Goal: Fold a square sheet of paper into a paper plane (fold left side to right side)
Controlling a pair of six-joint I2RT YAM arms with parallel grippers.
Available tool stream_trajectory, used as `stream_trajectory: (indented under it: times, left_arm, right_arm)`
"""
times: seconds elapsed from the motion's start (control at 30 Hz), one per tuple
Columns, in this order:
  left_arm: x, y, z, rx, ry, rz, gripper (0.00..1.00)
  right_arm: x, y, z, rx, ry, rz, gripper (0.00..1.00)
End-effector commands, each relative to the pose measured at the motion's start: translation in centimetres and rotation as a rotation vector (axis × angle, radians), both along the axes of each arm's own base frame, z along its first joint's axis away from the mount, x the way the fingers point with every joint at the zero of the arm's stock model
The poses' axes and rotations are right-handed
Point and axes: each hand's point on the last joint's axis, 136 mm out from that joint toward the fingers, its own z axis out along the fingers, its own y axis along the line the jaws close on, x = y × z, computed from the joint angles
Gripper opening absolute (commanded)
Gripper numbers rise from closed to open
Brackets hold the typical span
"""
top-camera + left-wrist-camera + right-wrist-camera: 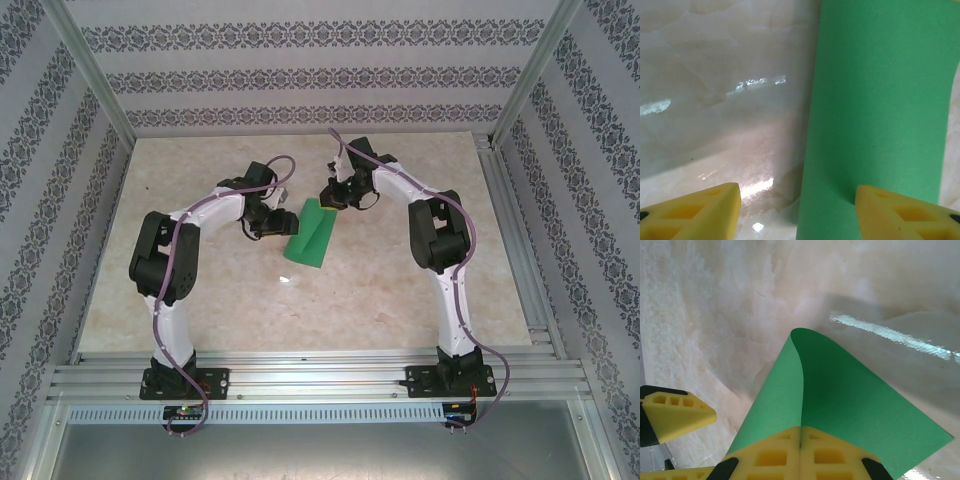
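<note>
Thin, light and likely floppy, the paper wants gentle edge grips: your right end effector pinches its curled edge at lower centre, left end effector open

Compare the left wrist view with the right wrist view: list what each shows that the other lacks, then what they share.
Left wrist view adds: the left gripper seen from behind, yellow fingers standing apart, with the square sheet of paper running up as a smooth green band behind one finger, not pinched.
Right wrist view adds: the right gripper shut on the paper's edge, and the sheet curling over in a loose, uncreased bend.
Shared: the same green paper and the pale marbled table with glare streaks.
</note>
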Motion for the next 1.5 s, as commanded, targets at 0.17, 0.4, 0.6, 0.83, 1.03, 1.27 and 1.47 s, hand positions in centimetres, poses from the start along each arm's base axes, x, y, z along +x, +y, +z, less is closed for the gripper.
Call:
stream_trajectory:
  times: [0.17, 0.4, 0.6, 0.83, 1.03, 1.27, 1.47]
  left_arm:
    - [0.4, -1.1, -1.3, 0.060, 0.006, -0.018, 0.63]
    - [-0.1, -2.3, -1.9, 0.078, 0.018, -0.048, 0.63]
    - [-0.4, -3.0, -2.2, 0.082, 0.026, -0.064, 0.62]
    - [-0.7, -3.2, -2.8, 0.105, 0.035, -0.069, 0.60]
    - [-0.9, -3.4, -3.3, 0.118, 0.045, -0.066, 0.60]
    - [-1.0, -3.6, -3.6, 0.140, 0.051, -0.072, 0.59]
    - [-1.2, -3.5, -4.0, 0.163, 0.055, -0.079, 0.58]
  right_arm:
    - [1.2, -0.4, -0.3, -0.014, -0.039, 0.018, 0.01]
    - [1.2, -0.8, -1.0, -0.031, -0.026, 0.017, 0.01]
    - [1.1, -1.4, -1.5, -0.056, -0.020, 0.011, 0.02]
    - [1.6, -1.9, -1.7, -0.068, -0.027, -0.004, 0.02]
    - [1.8, -2.2, -2.2, -0.081, -0.022, -0.010, 0.02]
    - [1.9, -2.3, -2.5, -0.086, -0.013, -0.011, 0.03]
    - [1.6, -2.6, -2.5, -0.096, -0.012, -0.011, 0.03]
